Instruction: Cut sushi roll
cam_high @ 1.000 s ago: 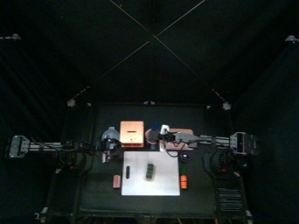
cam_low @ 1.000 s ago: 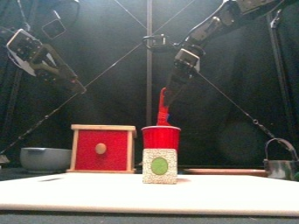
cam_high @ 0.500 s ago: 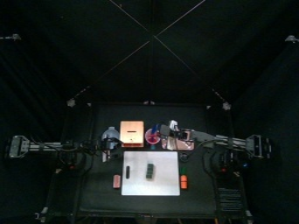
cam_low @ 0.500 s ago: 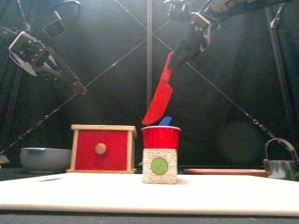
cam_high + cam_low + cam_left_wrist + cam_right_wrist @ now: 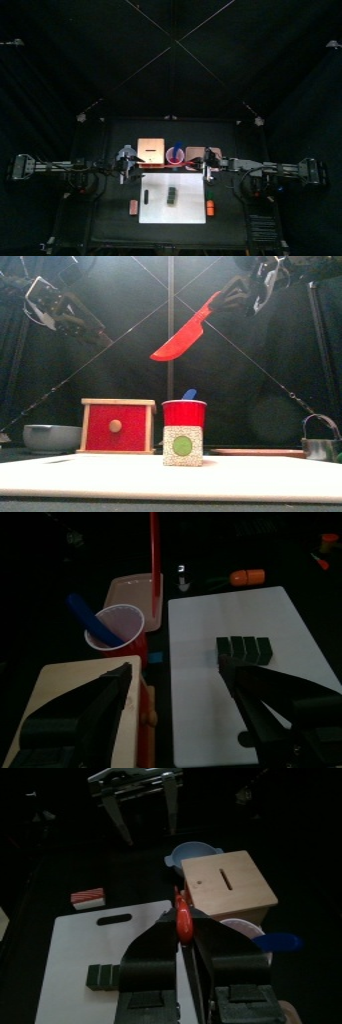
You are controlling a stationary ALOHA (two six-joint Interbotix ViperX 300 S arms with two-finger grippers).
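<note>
Well, on the left the left end effector (image 5: 174, 702) hung with jaws spread wide and empty above the board (image 5: 254, 652), likely waiting to steady things. The roll (image 5: 243, 649) lay on that board, apart from both arms. Behind stood the wooden box (image 5: 116, 425) and red cup (image 5: 185, 414). Up at right, the right end effector (image 5: 189, 953) pinched the red knife (image 5: 186, 332), blade raised clear, presumably ready for the cut.

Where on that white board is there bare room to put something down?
Most of the white board is bare: the handle-slot end and the opposite end. Only the sushi roll lies on it, in the middle. Behind the board it is crowded: wooden box, red cup, bowl.
</note>
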